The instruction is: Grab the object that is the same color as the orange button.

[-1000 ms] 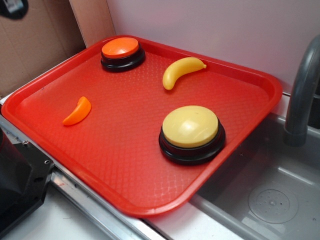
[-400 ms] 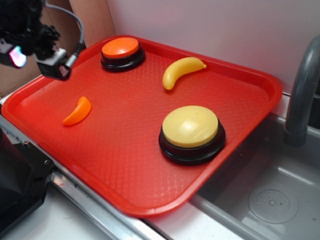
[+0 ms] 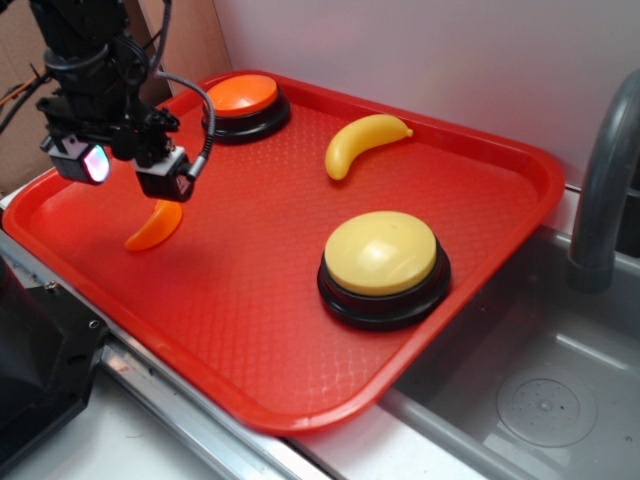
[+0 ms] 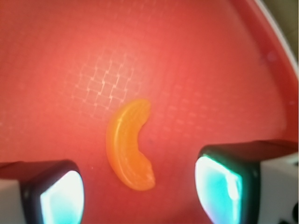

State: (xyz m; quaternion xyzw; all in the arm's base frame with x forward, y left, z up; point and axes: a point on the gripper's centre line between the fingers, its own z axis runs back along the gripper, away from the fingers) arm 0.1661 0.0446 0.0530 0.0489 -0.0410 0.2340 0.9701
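The small orange crescent (image 3: 153,229) lies on the red tray (image 3: 250,290) near its left edge. In the wrist view the crescent (image 4: 127,144) lies flat between and just ahead of my two fingers. My gripper (image 3: 125,170) hangs open just above the crescent, with its jaws wide apart and nothing in them; it also shows in the wrist view (image 4: 140,191). The orange button (image 3: 243,102) on its black base stands at the tray's far left corner, partly hidden behind my arm.
A yellow banana (image 3: 362,143) lies at the back of the tray. A large yellow-topped button (image 3: 382,265) stands right of the middle. A grey sink (image 3: 540,390) and faucet (image 3: 605,180) are on the right. A black block (image 3: 40,360) sits at the front left.
My gripper has come in from the upper left and moved down and right, from off the tray's edge to right above the orange crescent. Nothing on the tray has moved.
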